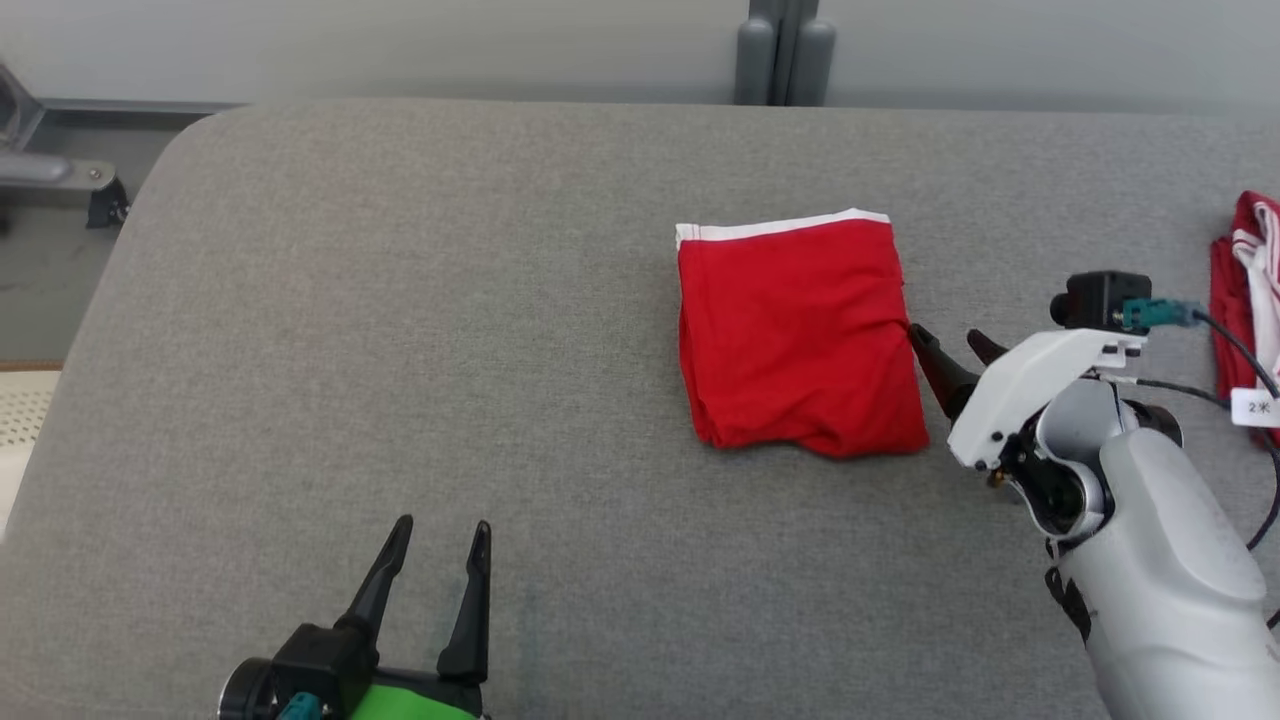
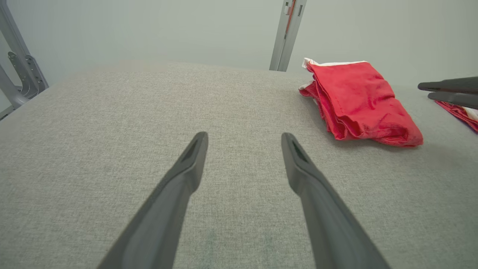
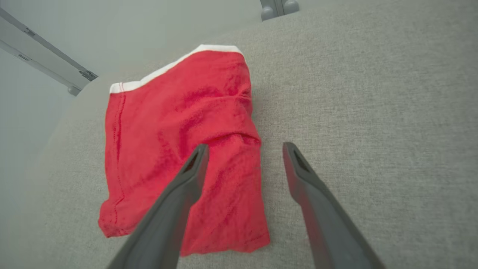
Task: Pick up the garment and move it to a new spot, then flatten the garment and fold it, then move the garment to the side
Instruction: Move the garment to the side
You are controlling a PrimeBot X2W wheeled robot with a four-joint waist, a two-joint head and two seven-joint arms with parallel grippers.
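Note:
The garment [image 1: 795, 335] is red with a white waistband, folded into a compact rectangle on the grey padded table [image 1: 400, 330]. It also lies at the upper right of the left wrist view [image 2: 360, 102] and under the fingers in the right wrist view [image 3: 179, 149]. My right gripper [image 1: 945, 340] is open just at the garment's right edge, one finger [image 3: 186, 183] over the cloth, the other over bare table, holding nothing. My left gripper [image 1: 440, 535] is open near the table's front edge, well to the left of the garment, with nothing between its fingers [image 2: 186, 168].
More red and white cloth [image 1: 1245, 300] lies at the table's far right edge, with a white tag near it. A grey post [image 1: 785, 50] stands behind the table's back edge. A metal frame [image 1: 50, 170] sits off the left side.

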